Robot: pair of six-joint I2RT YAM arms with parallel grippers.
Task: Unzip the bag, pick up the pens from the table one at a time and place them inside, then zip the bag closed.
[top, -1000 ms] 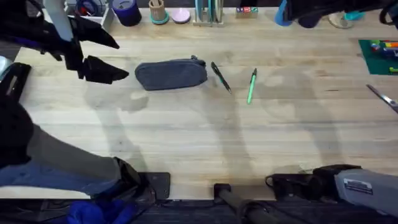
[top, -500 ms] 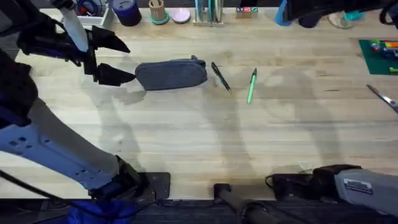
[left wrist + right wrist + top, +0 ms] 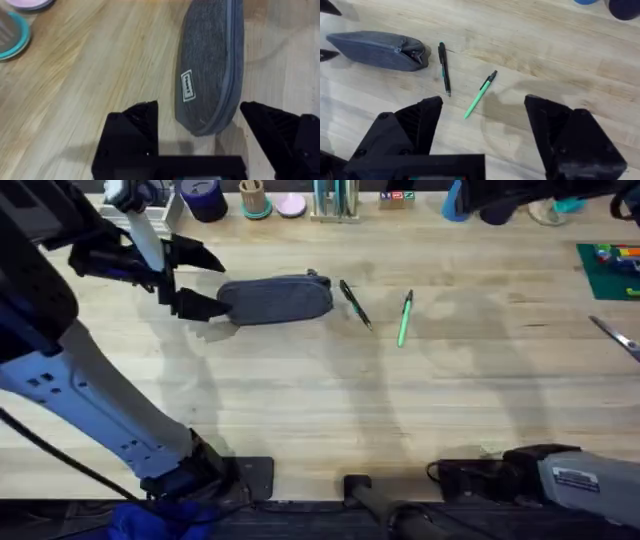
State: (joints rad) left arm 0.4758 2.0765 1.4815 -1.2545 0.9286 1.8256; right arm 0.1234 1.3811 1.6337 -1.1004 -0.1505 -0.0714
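Observation:
The blue-grey bag [image 3: 275, 298] lies on the table [image 3: 320, 410] at the back left, zipper partly open, its pull at the right end. My left gripper [image 3: 212, 282] is open at the bag's left end. In the left wrist view that end of the bag [image 3: 212, 65] sits between the spread fingers of the left gripper [image 3: 199, 107], not gripped. The black pen [image 3: 355, 305] and the green pen [image 3: 404, 317] lie just right of the bag. The right gripper [image 3: 484, 102] hangs open high above the table, looking down on the bag [image 3: 375, 50], black pen [image 3: 444, 67] and green pen [image 3: 480, 93].
Along the back edge stand a dark-blue cup [image 3: 203, 198], a wooden cup on a teal base [image 3: 254, 200], a pink disc [image 3: 291, 204] and a rack [image 3: 335, 198]. A green cutting mat [image 3: 610, 270] and silver scissors [image 3: 615, 337] lie at the far right.
The left arm has swung right, bringing its open gripper up to the bag's left end. The bag, both pens and the right arm have not moved.

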